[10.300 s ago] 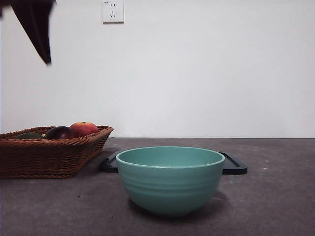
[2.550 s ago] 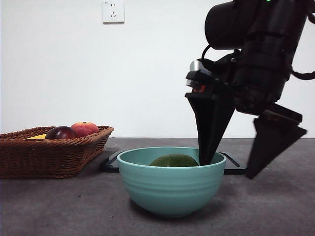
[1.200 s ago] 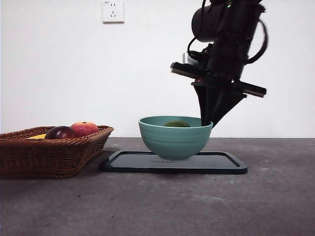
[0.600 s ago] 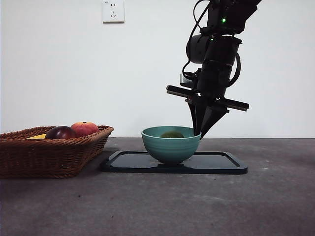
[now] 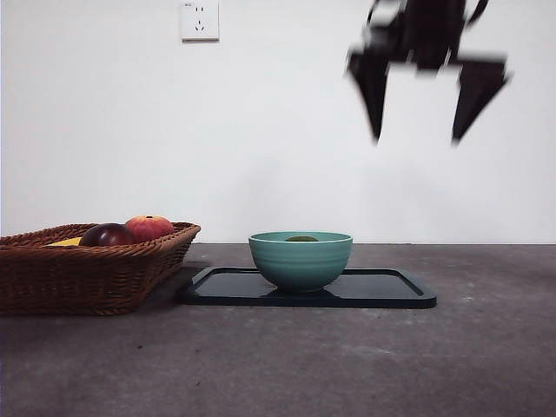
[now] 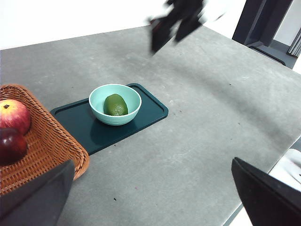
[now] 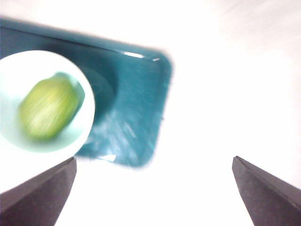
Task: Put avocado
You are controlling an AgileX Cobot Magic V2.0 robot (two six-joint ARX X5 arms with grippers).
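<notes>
No readable labels that I can see. My right gripper (image 5: 417, 139) is high above the tray (image 5: 382, 291), jaws wide apart, holding nothing; 0.5 s ago it was down at the bowl (image 5: 301, 261). Avocado (image 6: 115, 104) lies in the bowl, on the tray. Left gripper (image 6: 153, 188) waits w/ jaws spread, empty, near the basket (image 5: 87, 274).

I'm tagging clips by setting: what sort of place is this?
Probably a lab or test bench, not a kitchen: a bare grey tabletop against a plain white wall with a socket, holding only staged props, a woven wicker basket of fruit and a teal ceramic bowl on a dark tray.
</notes>
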